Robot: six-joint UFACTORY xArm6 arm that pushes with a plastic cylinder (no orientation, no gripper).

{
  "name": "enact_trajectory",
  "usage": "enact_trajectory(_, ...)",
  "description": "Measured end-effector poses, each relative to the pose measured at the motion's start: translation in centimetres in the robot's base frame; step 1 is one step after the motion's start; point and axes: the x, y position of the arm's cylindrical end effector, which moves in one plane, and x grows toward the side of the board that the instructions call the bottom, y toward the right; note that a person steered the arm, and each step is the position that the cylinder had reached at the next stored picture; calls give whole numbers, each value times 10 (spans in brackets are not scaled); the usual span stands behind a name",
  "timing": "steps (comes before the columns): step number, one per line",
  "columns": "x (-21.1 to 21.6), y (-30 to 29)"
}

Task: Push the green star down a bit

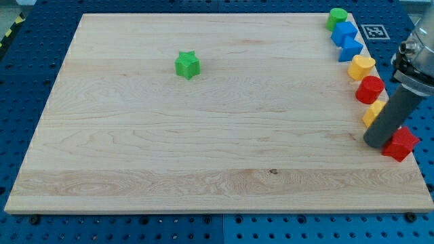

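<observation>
Green star sat on desk, well apart from my tip, toward the view's upper left. End effector: a bare rod holding nothing, tip touching red block.

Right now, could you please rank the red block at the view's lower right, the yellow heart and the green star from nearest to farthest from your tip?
My tip stands at the view's right edge.
1. Red block: right beside it, on the view's right.
2. Yellow heart: above it, in the right-edge row.
3. Green star: far off toward the view's upper left.
</observation>
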Motion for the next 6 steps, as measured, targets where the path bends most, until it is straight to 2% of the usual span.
enact_trajectory(1,-35,-58)
enact_trajectory(3,-176,-103)
enact_trajectory(4,-210,-180)
enact_trajectory(5,-224,-255)
enact_trajectory(6,-213,-284)
